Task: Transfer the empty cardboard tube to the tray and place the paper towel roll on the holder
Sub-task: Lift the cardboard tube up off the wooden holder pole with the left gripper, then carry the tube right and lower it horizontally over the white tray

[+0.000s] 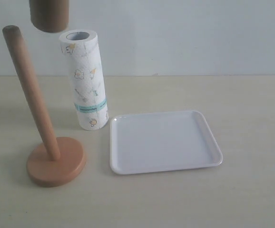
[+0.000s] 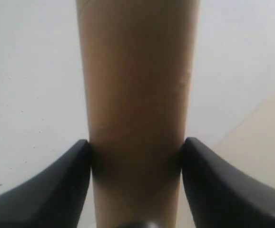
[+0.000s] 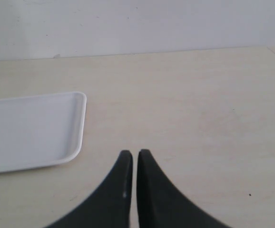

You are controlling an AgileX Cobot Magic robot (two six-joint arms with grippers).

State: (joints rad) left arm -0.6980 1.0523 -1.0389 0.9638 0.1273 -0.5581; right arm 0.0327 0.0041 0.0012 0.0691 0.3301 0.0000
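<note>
Nothing legible; the paper towel roll (image 1: 84,71) has a teal band (image 1: 91,107), print unreadable.

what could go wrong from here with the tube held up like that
1. The cardboard tube hangs in the left gripper just above the holder, beside the paper towel roll; swinging toward the tray might clip either and topple the roll.
2. Only fingertips pinch the smooth tube, so it may slip.
3. The round tube might roll over the tray's low rim.
</note>
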